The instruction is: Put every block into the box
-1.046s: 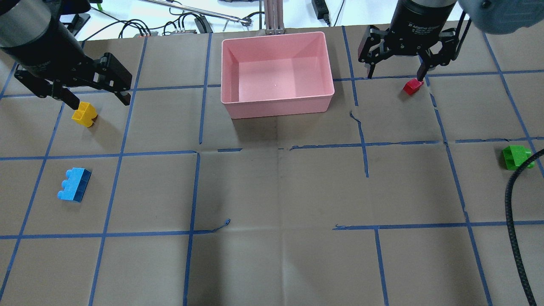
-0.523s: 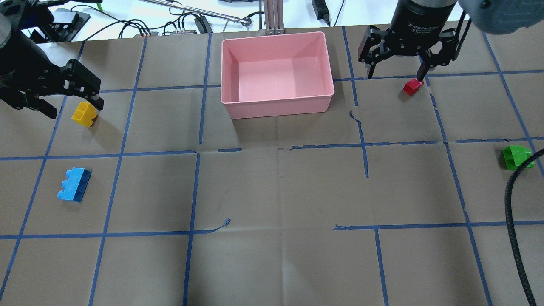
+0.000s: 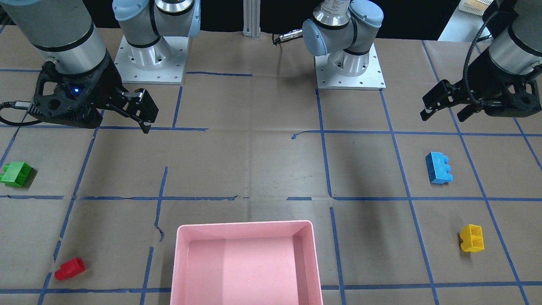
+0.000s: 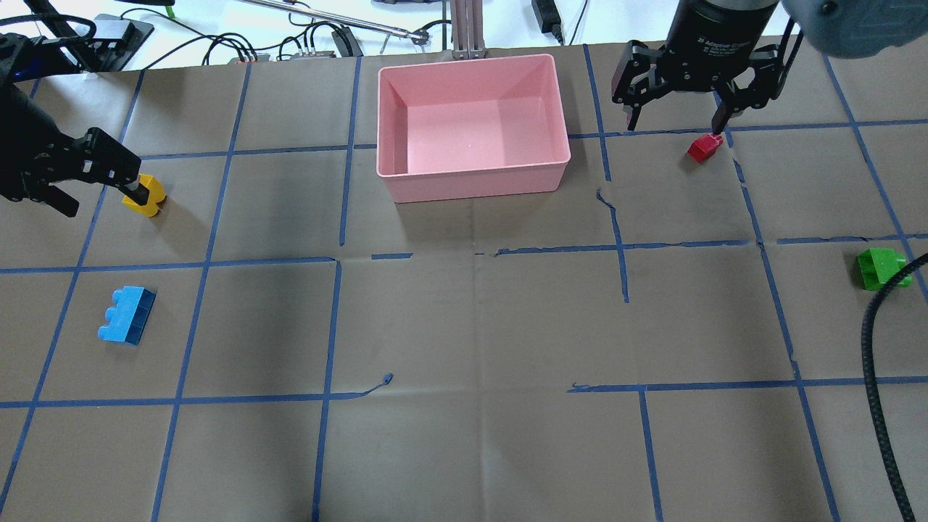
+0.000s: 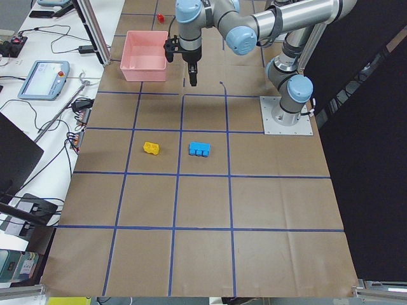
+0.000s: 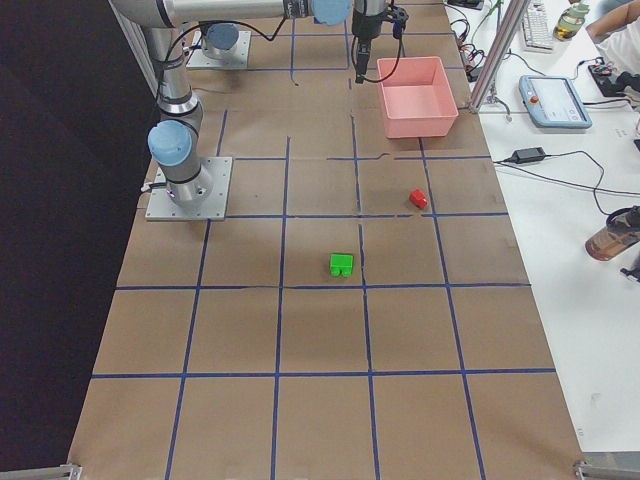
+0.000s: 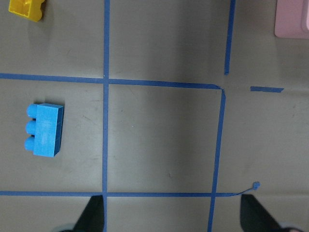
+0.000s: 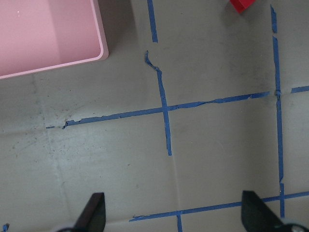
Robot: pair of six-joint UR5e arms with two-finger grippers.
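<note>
- The left gripper hangs above the table by its left edge, toward the far left corner. Its jaws are spread wide and nothing is between them.
- A yellow studded plastic brick lies on the brown paper near the left edge, toward the far side. In the overhead view one fingertip of the left gripper overlaps it, though the front-facing view shows the gripper raised clear of it.
- A long blue studded plastic brick lies near the left edge about halfway along it, on its side, with its three studs pointing at that edge.
- The large shallow pink plastic box stands at the middle of the far edge, with all four bricks outside it.
- The right gripper hangs raised near the far edge, right of the box, jaws wide apart and holding nothing.
- A small red studded plastic brick lies between the box and the right edge, toward the far side.
- A green studded plastic brick lies by the right edge, about halfway along it.
- A black braided cable crosses the green brick's corner in the overhead view.
- Blue tape lines mark a grid on the paper.
</note>
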